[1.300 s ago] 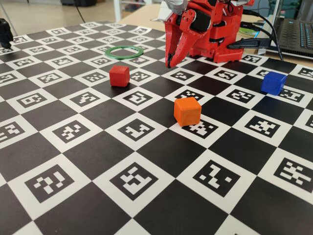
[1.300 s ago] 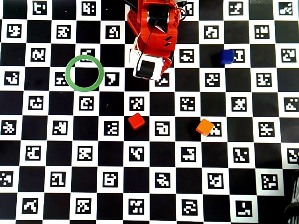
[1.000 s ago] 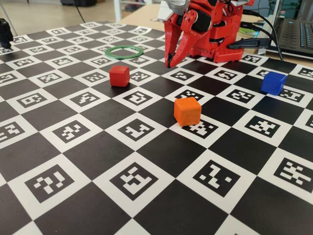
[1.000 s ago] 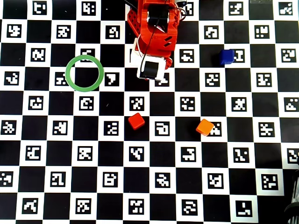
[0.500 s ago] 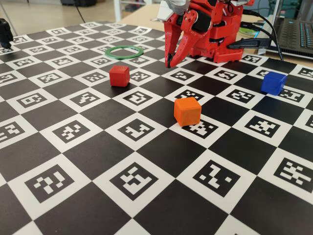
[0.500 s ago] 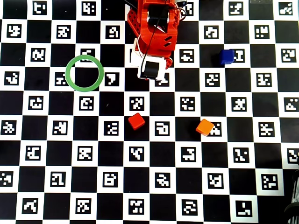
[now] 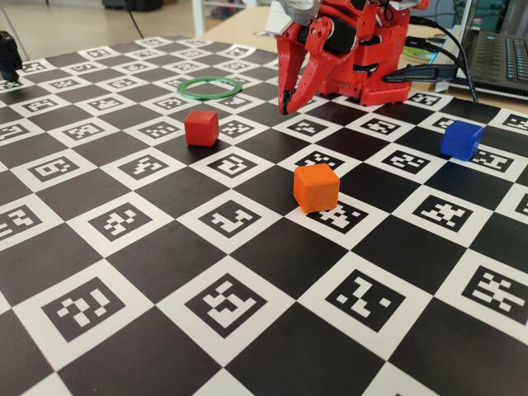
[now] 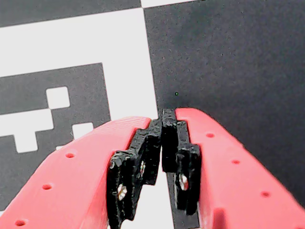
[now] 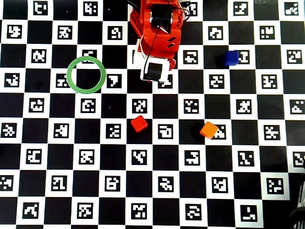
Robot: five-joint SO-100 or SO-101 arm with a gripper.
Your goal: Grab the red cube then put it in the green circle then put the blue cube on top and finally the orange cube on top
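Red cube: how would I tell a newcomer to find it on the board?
In the overhead view, start at the red robot arm at the top edge of the checkerboard mat and drop straight down past its pincer. The small matte red plastic cube sits there, darker than the small orange plastic cube to its right.

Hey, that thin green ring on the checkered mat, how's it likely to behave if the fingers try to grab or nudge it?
The green circle looks thin and lies flat on the mat, so it is probably light and would likely slide when nudged. Its low rim gives the fingers little to pinch. Lying flat, it seems unlikely to roll.
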